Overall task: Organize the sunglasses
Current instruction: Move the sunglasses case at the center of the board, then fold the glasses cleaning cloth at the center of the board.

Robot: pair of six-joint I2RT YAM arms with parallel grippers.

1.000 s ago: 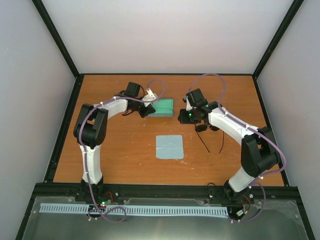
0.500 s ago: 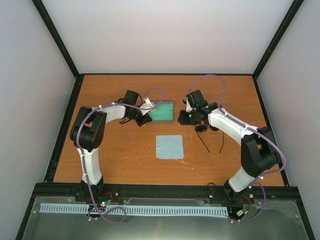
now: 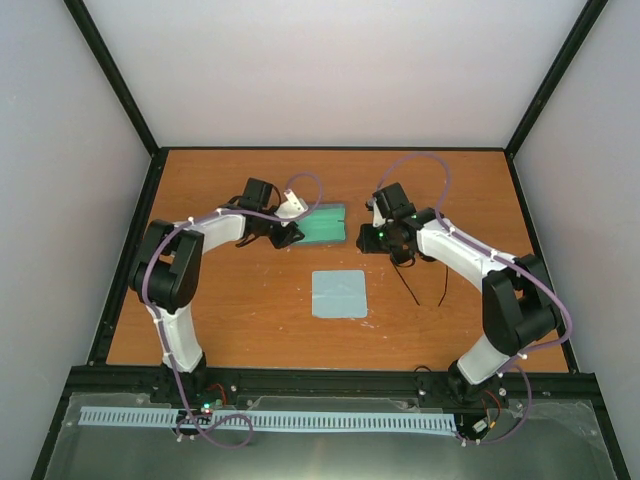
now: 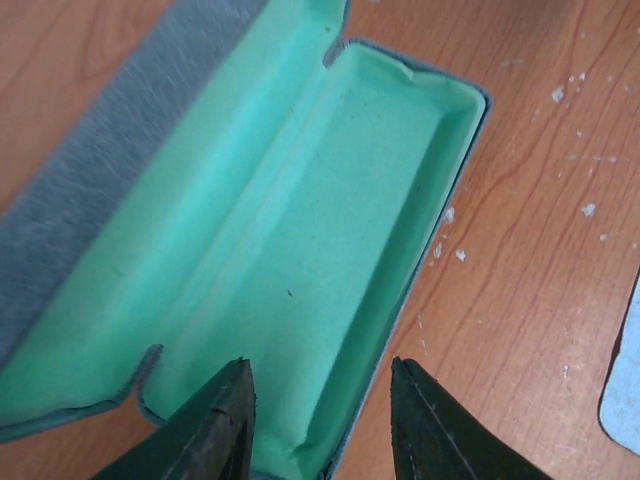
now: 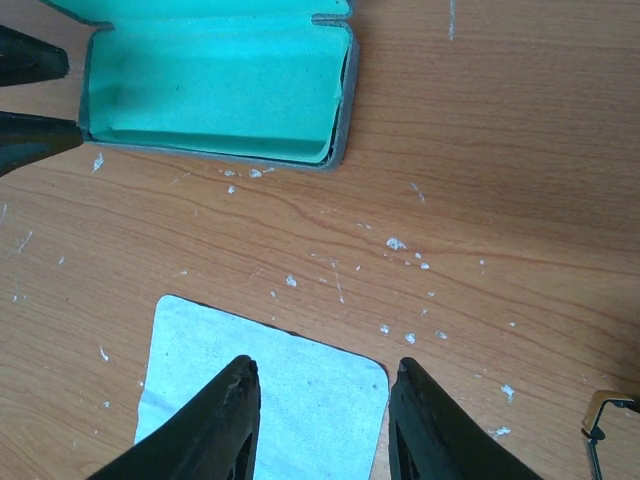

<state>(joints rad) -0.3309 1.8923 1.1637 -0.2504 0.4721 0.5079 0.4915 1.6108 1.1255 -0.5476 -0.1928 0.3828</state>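
Sunglasses (image 3: 407, 284): on the table (image 3: 250, 300) by the right forearm, temples pointing toward the near edge.
Right gripper (image 5: 322, 368): partly spread, empty. It's the nearer one; glasses sit back toward its base.
Left gripper (image 4: 322, 365): parted, empty, at the open case's (image 4: 300, 250) end.

Toward back centre of surface (image 3: 240, 300): case (image 3: 325, 224), lying open, lid folded back on the far side. In front of case, slightly right, well apart from it: cloth (image 3: 339, 293), flat on surface. Right of both: sunglasses (image 3: 402, 257), front toward the back, temple arms stretching to the near edge. At left end of case: left end effector (image 4: 320, 368), fingers apart above that end. Between case and sunglasses: right end effector (image 5: 322, 368), fingers apart, nothing between them.
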